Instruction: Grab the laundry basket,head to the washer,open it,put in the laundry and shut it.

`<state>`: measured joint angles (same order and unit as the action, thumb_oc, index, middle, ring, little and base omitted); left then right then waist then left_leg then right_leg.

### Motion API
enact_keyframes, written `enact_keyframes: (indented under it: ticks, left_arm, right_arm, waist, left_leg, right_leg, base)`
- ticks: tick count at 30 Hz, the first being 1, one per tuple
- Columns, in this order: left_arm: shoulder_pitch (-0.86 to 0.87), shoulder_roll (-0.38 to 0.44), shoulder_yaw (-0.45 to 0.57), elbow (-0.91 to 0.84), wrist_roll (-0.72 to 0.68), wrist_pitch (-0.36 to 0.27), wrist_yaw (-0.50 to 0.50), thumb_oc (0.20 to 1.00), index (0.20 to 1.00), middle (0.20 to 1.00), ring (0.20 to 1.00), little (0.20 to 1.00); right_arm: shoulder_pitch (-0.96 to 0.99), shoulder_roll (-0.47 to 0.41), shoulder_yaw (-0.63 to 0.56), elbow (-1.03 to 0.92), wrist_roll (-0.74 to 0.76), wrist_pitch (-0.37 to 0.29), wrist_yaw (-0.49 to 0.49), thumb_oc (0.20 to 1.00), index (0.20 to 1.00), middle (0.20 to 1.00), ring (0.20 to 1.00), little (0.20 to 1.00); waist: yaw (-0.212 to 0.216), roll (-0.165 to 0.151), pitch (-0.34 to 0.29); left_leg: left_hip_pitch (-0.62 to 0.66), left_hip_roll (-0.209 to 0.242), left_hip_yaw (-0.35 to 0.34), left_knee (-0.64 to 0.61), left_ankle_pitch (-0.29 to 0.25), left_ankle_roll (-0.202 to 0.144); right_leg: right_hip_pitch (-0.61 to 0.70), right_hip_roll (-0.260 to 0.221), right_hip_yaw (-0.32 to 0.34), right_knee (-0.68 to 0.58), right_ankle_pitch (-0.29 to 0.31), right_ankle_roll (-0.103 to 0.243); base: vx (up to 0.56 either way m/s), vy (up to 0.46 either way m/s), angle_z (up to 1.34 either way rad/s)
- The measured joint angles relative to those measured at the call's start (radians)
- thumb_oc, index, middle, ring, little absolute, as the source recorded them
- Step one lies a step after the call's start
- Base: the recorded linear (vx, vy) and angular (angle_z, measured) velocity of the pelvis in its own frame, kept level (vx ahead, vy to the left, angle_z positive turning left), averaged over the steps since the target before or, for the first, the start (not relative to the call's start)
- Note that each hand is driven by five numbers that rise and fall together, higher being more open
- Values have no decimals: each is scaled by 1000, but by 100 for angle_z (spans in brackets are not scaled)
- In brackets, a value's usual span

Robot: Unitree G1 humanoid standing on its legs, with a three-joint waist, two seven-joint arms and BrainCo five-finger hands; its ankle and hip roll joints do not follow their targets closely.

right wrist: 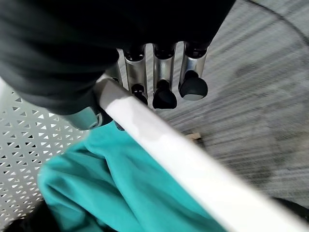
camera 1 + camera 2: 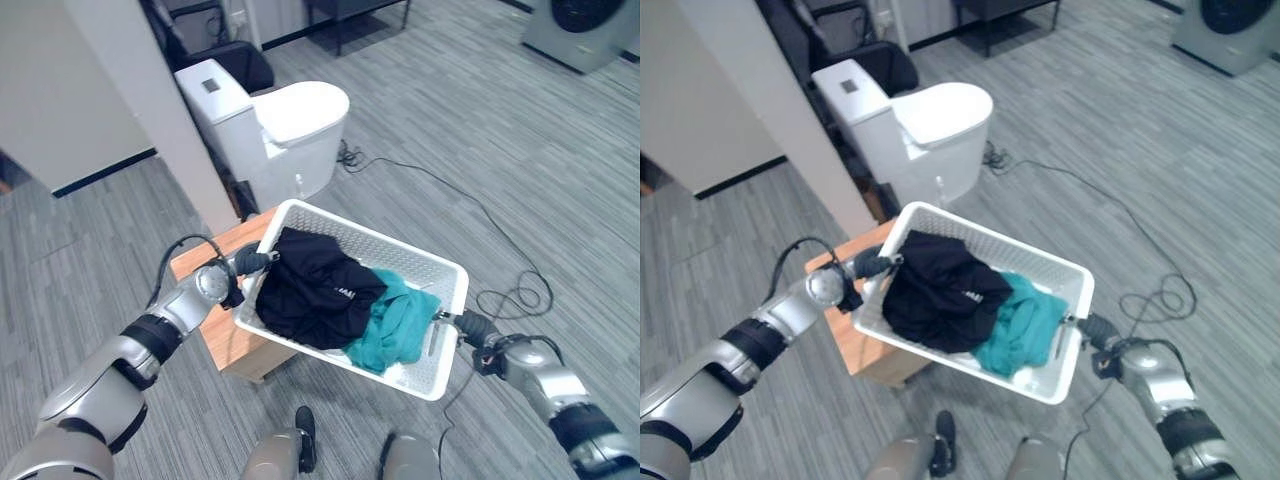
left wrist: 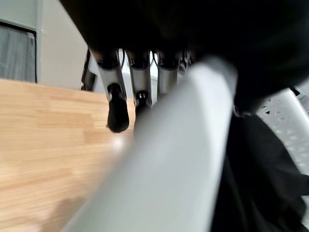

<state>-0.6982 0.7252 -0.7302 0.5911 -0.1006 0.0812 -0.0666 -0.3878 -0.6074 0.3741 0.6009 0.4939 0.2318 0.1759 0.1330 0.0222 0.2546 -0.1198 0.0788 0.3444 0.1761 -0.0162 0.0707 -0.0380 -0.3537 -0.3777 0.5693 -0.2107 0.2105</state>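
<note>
A white perforated laundry basket (image 2: 440, 268) hangs in my hands with one end above a low wooden stand (image 2: 222, 330). It holds a black garment (image 2: 310, 290) and a teal garment (image 2: 395, 325). My left hand (image 2: 252, 262) grips the basket's left rim, its fingers (image 3: 116, 104) curled over the white rim (image 3: 169, 159) above the wooden top. My right hand (image 2: 470, 325) grips the right rim, fingers (image 1: 164, 92) hooked over the rim (image 1: 159, 140) beside the teal cloth (image 1: 120, 193). A washer (image 2: 585, 30) stands at the far right.
A white toilet (image 2: 270, 125) stands just behind the basket. A grey wall panel (image 2: 120, 90) rises at the left. A black cable (image 2: 480, 215) snakes across the grey floor on the right. A dark table frame (image 2: 355, 20) stands at the back.
</note>
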Motion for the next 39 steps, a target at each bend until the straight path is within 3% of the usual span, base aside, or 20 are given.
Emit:
enact_keyframes:
  ticks: [1,2,3,5,8,10,12,16,19,21,23,24,26,30,31,35,36,37,38,39]
  left_arm:
    - [17,11,18,-9,-1,3,6,200,200,200,200,200]
    - [15,23,21,-14,-4,4,6,200,200,200,200,200]
    - [15,22,21,-15,-8,4,6,200,200,200,200,200]
    - [35,11,20,-26,-9,4,13,200,200,200,200,200]
    - [46,-31,23,-23,-9,3,13,200,200,200,200,200]
    - [63,-54,19,-28,-10,-1,14,200,200,200,200,200]
    - [80,-70,8,-29,-10,2,13,200,200,200,200,200]
    - [77,-81,3,-32,-11,1,12,200,200,200,200,200]
    - [72,-96,2,5,-31,-5,14,200,200,200,200,200]
    - [64,-106,0,26,-40,-7,14,200,200,200,200,200]
    - [46,-102,1,49,-48,-7,14,200,200,200,200,200]
    - [43,-100,2,61,-48,-7,15,200,200,200,200,200]
    - [42,-84,12,89,-51,-8,20,200,200,200,200,200]
    - [42,-53,40,90,-58,-12,21,200,200,200,200,200]
    - [46,-48,44,94,-58,-6,20,200,200,200,200,200]
    - [71,-22,64,89,-59,-12,19,200,200,200,200,200]
    - [77,-24,75,98,-58,-8,18,200,200,200,200,200]
    - [81,-22,84,105,-57,-4,20,200,200,200,200,200]
    - [84,-27,88,110,-57,-2,23,200,200,200,200,200]
    - [98,-24,92,98,-57,4,24,200,200,200,200,200]
  right_arm:
    - [-13,19,6,16,0,0,2,200,200,200,200,200]
    - [-27,22,11,25,0,-1,6,200,200,200,200,200]
    - [-39,22,11,31,0,-1,5,200,200,200,200,200]
    - [-43,27,11,60,1,-10,-3,200,200,200,200,200]
    - [5,4,6,55,3,-20,-1,200,200,200,200,200]
    - [36,-14,-1,54,6,-25,-1,200,200,200,200,200]
    - [50,-23,-16,57,12,-33,-4,200,200,200,200,200]
    - [53,-40,-17,59,35,-34,-2,200,200,200,200,200]
    - [40,-56,5,54,51,-40,-3,200,200,200,200,200]
    - [33,-64,23,52,52,-39,-3,200,200,200,200,200]
    - [20,-65,33,38,52,-34,-3,200,200,200,200,200]
    - [13,-65,43,30,53,-32,-3,200,200,200,200,200]
    - [-23,-59,75,13,66,-32,-10,200,200,200,200,200]
    - [-41,-35,92,-3,83,-32,-27,200,200,200,200,200]
    - [-50,-23,98,1,83,-29,-32,200,200,200,200,200]
    - [-78,7,118,20,82,-28,-30,200,200,200,200,200]
    - [-81,19,118,27,82,-28,-31,200,200,200,200,200]
    - [-77,46,109,35,81,-27,-35,200,200,200,200,200]
    - [-61,54,110,27,80,-27,-41,200,200,200,200,200]
    - [-40,59,114,23,73,-20,-40,200,200,200,200,200]
  waist:
    - [31,-14,-8]
    - [43,-27,-10]
    - [63,-30,-10]
    - [76,-19,-18]
    - [61,-44,-32]
    - [43,-57,-37]
    - [33,-53,-37]
    - [22,-26,-41]
    - [32,-19,-38]
    - [31,-31,-31]
    - [35,-37,-26]
    - [44,-40,-25]
    - [72,-45,-4]
    - [89,-77,24]
    - [106,-91,29]
    - [120,-116,33]
    - [123,-119,32]
    - [125,-120,40]
    - [115,-128,37]
    - [80,-147,31]
  left_leg:
    - [7,8,24,-22,7,-8]
    - [10,33,43,-68,78,-45]
    - [9,55,59,-82,106,-61]
    - [-20,99,15,-80,157,-42]
    - [-79,150,-127,-82,308,-47]
    - [-94,178,-149,-95,370,-65]
    - [-101,223,-155,-132,472,-143]
    - [-101,242,-206,-130,483,-134]
    - [-162,220,-326,-23,503,-111]
    - [-194,144,-387,-16,357,-220]
    - [-194,40,-342,-132,261,-195]
    - [-195,11,-332,-162,251,-187]
    - [-202,-42,-336,-203,236,-172]
    - [-267,-58,-335,-193,235,-169]
    - [-282,-59,-341,-160,224,-146]
    - [-283,-99,-400,-72,210,-107]
    - [-244,-118,-375,-49,187,-77]
    - [-187,-112,-343,-48,167,-13]
    - [-157,-117,-338,-48,152,5]
    - [-109,-154,-340,-33,127,32]
  right_leg:
    - [33,19,18,-67,30,14]
    - [72,60,-14,-201,-21,-13]
    - [68,85,-21,-253,-42,-53]
    - [66,157,-7,-315,-10,-101]
    - [21,240,6,-287,7,-155]
    - [7,269,16,-292,-8,-185]
    - [-4,309,13,-281,-11,-227]
    - [-32,368,4,-257,-19,-275]
    - [-70,359,15,-189,-47,-337]
    - [-63,335,16,-228,-29,-337]
    - [-34,359,18,-351,31,-364]
    - [-23,371,21,-380,53,-367]
    - [20,414,44,-442,67,-368]
    - [54,466,59,-466,42,-372]
    - [67,482,91,-461,36,-358]
    - [108,477,167,-422,-32,-326]
    - [134,466,173,-379,-76,-254]
    - [56,435,165,-104,-114,-181]
    - [-11,394,149,71,-86,-127]
    - [-78,296,132,312,-45,-99]
  base:
    - [-387,-445,-134]
    - [-290,-358,-109]
    - [-295,-444,-70]
    - [-157,-304,-48]
    - [-237,-424,-5]
    - [-163,-245,18]
    - [-126,-240,-12]
    - [-73,-174,1]
    - [-43,-111,-12]
    - [124,-51,8]
    - [178,-6,10]
    - [196,10,-8]
    - [375,-9,-39]
    - [377,30,-25]
    - [567,113,-41]
    - [573,187,-51]
    - [660,313,-99]
    - [636,326,-65]
    - [289,168,-17]
    - [420,225,27]
